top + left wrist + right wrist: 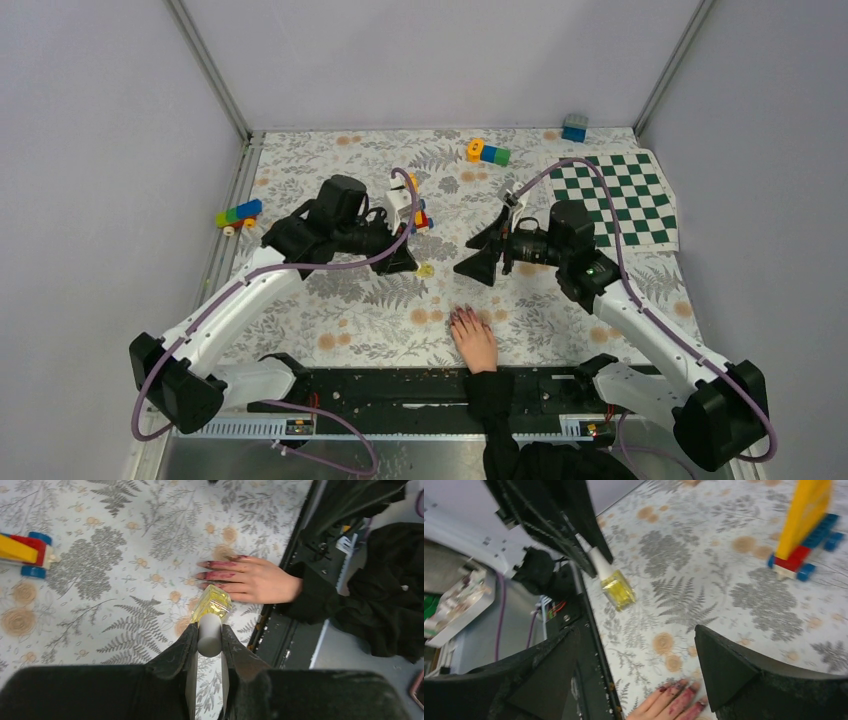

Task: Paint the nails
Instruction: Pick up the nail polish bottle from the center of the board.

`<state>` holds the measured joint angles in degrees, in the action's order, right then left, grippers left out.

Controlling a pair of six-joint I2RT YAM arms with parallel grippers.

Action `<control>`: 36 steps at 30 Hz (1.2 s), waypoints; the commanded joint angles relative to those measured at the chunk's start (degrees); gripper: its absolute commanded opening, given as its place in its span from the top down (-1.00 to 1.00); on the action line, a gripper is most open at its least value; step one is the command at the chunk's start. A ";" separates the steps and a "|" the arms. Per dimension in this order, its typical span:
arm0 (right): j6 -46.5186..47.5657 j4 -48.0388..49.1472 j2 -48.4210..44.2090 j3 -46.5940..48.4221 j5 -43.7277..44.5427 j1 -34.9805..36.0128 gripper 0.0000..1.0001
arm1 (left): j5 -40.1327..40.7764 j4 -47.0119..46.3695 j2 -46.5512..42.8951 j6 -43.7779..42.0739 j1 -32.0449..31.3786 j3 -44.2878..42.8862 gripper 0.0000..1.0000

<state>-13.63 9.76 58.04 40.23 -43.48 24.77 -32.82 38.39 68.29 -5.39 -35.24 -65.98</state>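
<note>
**A:** Left end effector (209, 630) status?

**B:** Clamped tight on the white cylindrical cap (210, 640) of a small clear glass bottle (213, 603). There's yellow liquid inside. The bottle sticks out past the fingertips, aimed toward the hand.

**A:** Right one?

**B:** Right end effector (487, 250) has its jaws spread wide with nothing between them. It hangs over the floral-print bench (350, 300), facing the left one.

**A:** Where's the target?

**B:** Dark purplish-red nails (212, 574) on a pale human hand with a black sleeve (260, 582). It's palm down, flat on the bench at the near edge, between the two arm bases. Red is smeared over the fingertip skin too. In the top view the bottle is near the nails but apart from them.
</note>
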 commanded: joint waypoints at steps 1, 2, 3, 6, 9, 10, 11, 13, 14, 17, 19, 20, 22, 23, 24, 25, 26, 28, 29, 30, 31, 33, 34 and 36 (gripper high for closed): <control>-0.55 4.67 1.49 2.41 -5.62 4.63 -0.83 | -8.50 -0.64 -2.07 -0.99 -0.15 -0.21 1.00; -2.09 6.75 1.82 2.15 -6.28 5.05 -0.83 | -9.34 -1.05 -2.57 -0.69 -0.17 0.08 1.00; -2.60 7.57 1.96 2.25 -6.26 5.69 -0.83 | -9.93 -1.57 -3.04 -0.39 -0.13 0.43 1.00; -0.43 5.08 2.17 3.74 -3.82 7.99 -0.81 | -12.24 -2.55 -4.30 0.22 -0.18 0.91 1.00; 1.06 3.96 2.39 4.44 -2.04 10.02 -0.77 | -13.13 -3.50 -4.58 1.34 -0.12 1.15 1.00; 1.36 3.97 2.43 4.47 -1.50 10.64 -0.76 | -13.24 -3.64 -4.39 1.78 -0.17 1.17 1.00; 1.68 3.89 2.42 4.36 -0.79 11.22 -0.75 | -13.28 -3.71 -4.10 2.28 -0.17 1.13 1.00; 2.45 4.04 2.05 3.85 0.74 12.44 -0.72 | -13.11 -3.74 -3.20 3.48 -0.05 0.93 1.00; 2.89 4.14 1.81 3.50 1.91 13.18 -0.71 | -13.06 -3.80 -2.57 4.04 -0.01 0.86 1.00; 5.25 3.62 1.46 2.56 5.90 15.38 -0.66 | -13.01 -3.40 -0.73 5.19 0.52 0.37 1.00; 6.45 3.19 1.74 2.30 7.31 16.47 -0.63 | -13.14 -3.32 0.47 6.01 0.88 0.16 1.00; 6.94 3.09 2.02 2.23 7.77 16.86 -0.61 | -13.48 -3.32 0.86 6.96 1.08 0.13 1.00; 7.51 3.47 2.45 1.97 8.07 17.68 -0.58 | -14.23 -3.33 1.62 7.66 1.50 0.01 1.00; 7.73 3.64 2.69 1.82 8.08 18.01 -0.56 | -14.50 -3.29 1.87 7.89 1.71 -0.04 1.00; 8.13 3.51 3.11 2.00 8.02 18.35 -0.55 | -14.81 -3.29 2.11 8.07 1.87 -0.06 1.00; 8.50 3.09 3.67 2.27 7.98 18.57 -0.54 | -15.08 -3.32 2.25 8.25 2.12 -0.06 1.00; 8.91 2.63 4.19 2.54 7.90 18.89 -0.52 | -15.24 -3.32 2.35 8.35 2.23 -0.01 1.00; 9.95 1.62 5.58 3.16 7.80 19.40 -0.49 | -15.88 -3.36 2.50 8.38 2.43 -0.05 1.00; 10.28 1.38 6.26 3.31 7.75 19.62 -0.48 | -16.05 -3.35 2.45 8.38 2.46 -0.04 1.00; 10.51 1.40 6.91 3.29 7.84 19.96 -0.47 | -16.14 -3.33 2.56 8.37 2.46 -0.03 1.00; 10.61 1.64 7.47 3.14 7.84 20.27 -0.47 | -16.36 -3.28 2.62 8.33 2.47 -0.02 1.00; 10.60 2.55 8.30 2.93 7.88 20.78 -0.47 | -16.53 -3.32 2.70 8.34 2.51 0.13 1.00; 10.41 2.95 8.53 2.93 7.89 20.90 -0.46 | -16.49 -3.32 2.78 8.33 2.47 0.11 1.00; 9.70 4.63 8.80 2.83 7.76 21.24 -0.45 | -16.70 -3.32 3.04 8.41 2.47 0.11 1.00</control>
<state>-4.71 11.07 66.63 41.93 -36.45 44.80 -46.46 37.58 71.11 2.68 -32.99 -64.82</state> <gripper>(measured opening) 0.731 0.168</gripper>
